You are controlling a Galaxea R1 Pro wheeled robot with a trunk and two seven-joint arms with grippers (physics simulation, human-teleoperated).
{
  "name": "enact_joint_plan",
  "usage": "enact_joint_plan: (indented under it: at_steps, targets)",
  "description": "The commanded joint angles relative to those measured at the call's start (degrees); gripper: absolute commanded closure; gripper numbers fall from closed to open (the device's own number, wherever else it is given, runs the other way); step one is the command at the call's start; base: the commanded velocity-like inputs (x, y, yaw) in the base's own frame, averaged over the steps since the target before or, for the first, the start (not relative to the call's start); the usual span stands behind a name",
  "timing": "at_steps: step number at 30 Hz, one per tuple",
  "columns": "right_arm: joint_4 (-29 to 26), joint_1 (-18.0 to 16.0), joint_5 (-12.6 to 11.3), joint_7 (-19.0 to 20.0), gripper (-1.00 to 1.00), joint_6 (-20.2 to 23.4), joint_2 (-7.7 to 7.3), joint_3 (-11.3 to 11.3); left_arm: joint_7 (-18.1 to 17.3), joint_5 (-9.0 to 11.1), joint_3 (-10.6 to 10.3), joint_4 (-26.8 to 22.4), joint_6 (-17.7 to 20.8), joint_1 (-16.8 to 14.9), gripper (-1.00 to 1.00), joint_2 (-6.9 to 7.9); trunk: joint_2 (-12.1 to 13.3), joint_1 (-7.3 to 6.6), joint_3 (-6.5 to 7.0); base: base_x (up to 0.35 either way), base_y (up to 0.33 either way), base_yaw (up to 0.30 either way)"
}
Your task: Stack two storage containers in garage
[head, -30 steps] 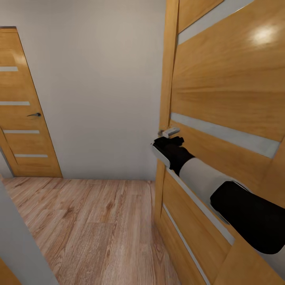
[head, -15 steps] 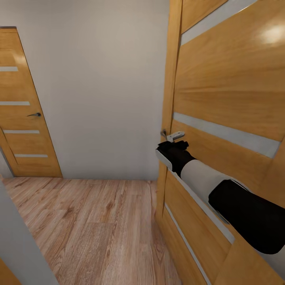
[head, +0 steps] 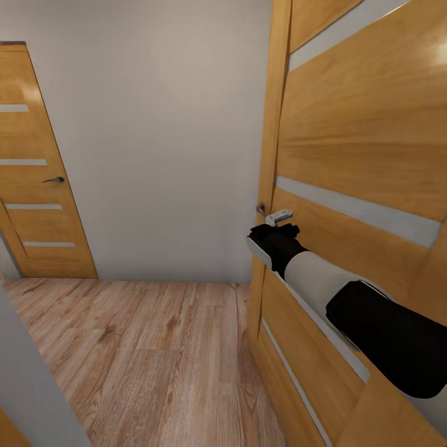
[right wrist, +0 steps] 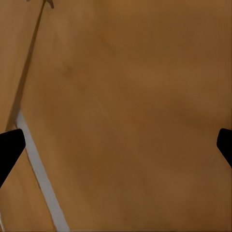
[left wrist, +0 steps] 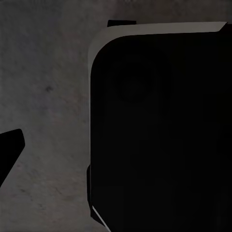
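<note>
While pressed up against wooden door [head: 347,155], right gripper [head: 273,233] just under door handle [head: 277,216], fingers spread wide, nothing held. Left gripper: cannot tell. No bins in view. Transit step; next, push door wider, roll through.

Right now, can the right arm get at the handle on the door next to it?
Probably yes. The right gripper sits just below the silver door handle on the near wooden door, with nothing between them. Its fingers are spread wide against the wood.
</note>
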Motion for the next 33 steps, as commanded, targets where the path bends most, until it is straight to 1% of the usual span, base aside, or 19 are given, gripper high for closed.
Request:
enact_joint_plan:
  at_steps: [1, 8, 11, 14, 21, 29, 33]
  targets:
    - [1.04, -0.05, -0.49, -0.33, -1.0, 0.51, 0.0, 0.09, 0.01, 0.08, 0.06, -0.08, -0.05, 0.02, -1.0, -0.01, -0.02, 0.01, -0.06, 0.155, 0.0, 0.0]
    - [0.59, -0.05, -0.41, -0.33, -1.0, 0.6, 0.0, 0.11, -0.39, 0.0, 0.0, -0.07, -0.05, 0.02, -1.0, 0.02, -0.02, 0.01, -0.06, 0.262, 0.0, 0.0]
    - [-0.5, -0.05, -0.39, -0.4, -1.0, 0.98, 0.0, 0.11, -0.27, -0.01, 0.01, -0.08, -0.05, 0.02, -1.0, 0.03, -0.02, 0.01, -0.06, 0.122, 0.0, 0.0]
    - [-3.07, -0.05, -0.53, -0.92, -1.0, 1.7, 0.0, 0.1, -0.03, -0.01, 0.02, -0.07, -0.05, 0.02, -1.0, 0.03, -0.02, 0.01, -0.06, 0.032, 0.0, 0.0]
    - [-5.98, -0.05, -0.59, -1.11, -1.0, 3.85, 0.0, 0.16, 0.07, -0.01, 0.02, -0.08, -0.05, 0.02, -1.0, 0.03, -0.02, 0.01, -0.06, 0.005, 0.0, 0.0]
    - [-6.96, -0.05, -0.7, -0.44, -1.0, 4.48, 0.0, 0.19, 0.07, -0.01, 0.02, -0.08, -0.05, 0.02, -1.0, 0.03, -0.02, 0.01, -0.06, 0.0, 0.0, 0.0]
    - [-6.34, -0.05, -0.74, -0.28, -1.0, 4.28, 0.0, 0.19, 0.05, -0.01, 0.02, -0.08, -0.05, 0.02, -1.0, 0.0, -0.02, 0.01, -0.06, 0.0, 0.0, 0.0]
